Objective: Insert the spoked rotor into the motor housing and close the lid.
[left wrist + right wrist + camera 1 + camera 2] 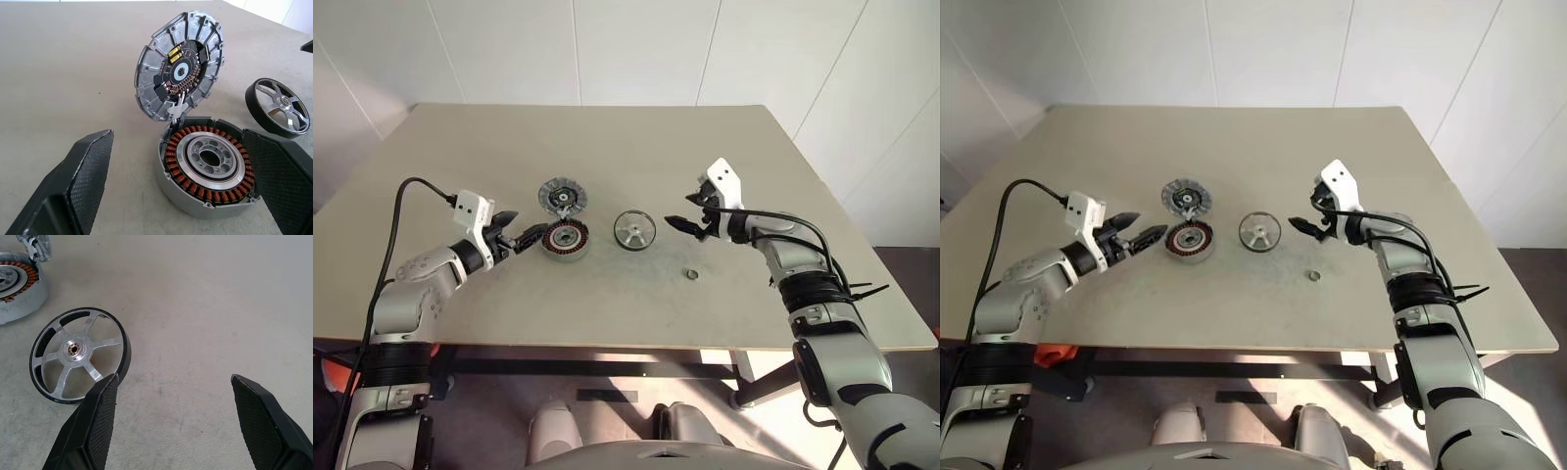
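From the head camera, the motor housing (566, 240) sat on the beige table (607, 137), left of centre, with the lid (562, 196) lying just behind it. The spoked rotor (633, 230) rested flat on the table a little to the housing's right, apart from it, and a tiny metal ring (690, 275) lay nearer the front edge. The left gripper (524, 235) hung just left of the housing with its jaws spread and empty; the right gripper (690, 221) hovered just right of the rotor, also spread and holding nothing.

In the left wrist view, the housing (208, 171) showed its copper-red windings around a central hub, one black finger (78, 186) standing clear on one side (the other sat close beside its wall). The lid (178, 73) touched the housing's far rim.

In the right wrist view, the rotor (78, 355) lay beside one finger (95, 426), outside the wide gap.
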Available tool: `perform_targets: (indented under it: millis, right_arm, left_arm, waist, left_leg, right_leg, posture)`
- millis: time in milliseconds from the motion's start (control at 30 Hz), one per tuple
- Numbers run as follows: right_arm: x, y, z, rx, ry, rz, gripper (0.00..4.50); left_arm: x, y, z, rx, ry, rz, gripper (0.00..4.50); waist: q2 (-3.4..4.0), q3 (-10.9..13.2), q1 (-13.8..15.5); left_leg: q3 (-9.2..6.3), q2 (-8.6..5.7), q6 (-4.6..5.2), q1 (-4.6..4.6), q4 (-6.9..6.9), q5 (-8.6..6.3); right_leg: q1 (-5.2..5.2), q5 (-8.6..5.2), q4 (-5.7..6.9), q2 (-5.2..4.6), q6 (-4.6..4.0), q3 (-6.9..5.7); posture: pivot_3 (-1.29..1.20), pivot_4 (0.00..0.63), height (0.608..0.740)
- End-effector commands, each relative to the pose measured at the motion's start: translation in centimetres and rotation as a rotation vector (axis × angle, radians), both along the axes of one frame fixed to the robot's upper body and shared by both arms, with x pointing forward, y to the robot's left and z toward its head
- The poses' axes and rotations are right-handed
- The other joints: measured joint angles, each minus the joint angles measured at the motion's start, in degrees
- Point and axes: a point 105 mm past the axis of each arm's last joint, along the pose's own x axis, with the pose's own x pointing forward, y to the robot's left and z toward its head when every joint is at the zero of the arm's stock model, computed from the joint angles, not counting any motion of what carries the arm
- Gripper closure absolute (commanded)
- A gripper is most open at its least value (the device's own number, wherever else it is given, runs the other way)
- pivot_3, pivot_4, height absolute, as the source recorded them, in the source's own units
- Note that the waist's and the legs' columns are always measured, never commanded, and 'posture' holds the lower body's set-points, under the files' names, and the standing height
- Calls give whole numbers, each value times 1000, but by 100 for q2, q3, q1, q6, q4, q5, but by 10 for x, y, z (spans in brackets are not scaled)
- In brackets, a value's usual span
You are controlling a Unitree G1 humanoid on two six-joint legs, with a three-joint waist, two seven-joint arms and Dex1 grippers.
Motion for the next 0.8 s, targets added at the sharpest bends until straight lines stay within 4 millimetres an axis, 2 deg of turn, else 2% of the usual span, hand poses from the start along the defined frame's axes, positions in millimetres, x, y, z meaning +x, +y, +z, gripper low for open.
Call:
perform_targets:
  millis: [33,333,600,800]
  right_arm:
    - [3,5,17,6,-59,19,351]
    - [0,9,20,19,-48,44,351]
    - [-14,22,24,21,-35,131,351]
    - [-12,21,19,12,-24,112,351]
  left_arm:
    - [2,-3,14,1,-48,-16,28]
    - [2,-4,10,-7,-37,-21,28]
    - [2,-6,5,-12,-24,-27,28]
    - [2,-9,3,-13,-19,-32,28]
  waist:
    - [0,0,0]
    - [0,0,0]
    - [0,0,19]
    - [0,0,18]
  left_leg:
    - [0,0,0,0,0,0]
    - [0,0,0,0,0,0]
    - [0,0,0,0,0,0]
    - [-1,0,-2,1,0,2]
  right_leg:
    - [0,0,0,0,0,0]
    - [0,0,0,0,0,0]
    - [0,0,0,0,0,0]
    - [1,0,2,0,0,0]
  posture:
    - [0,0,740]
    - [0,0,740]
    - [0,0,740]
    - [0,0,740]
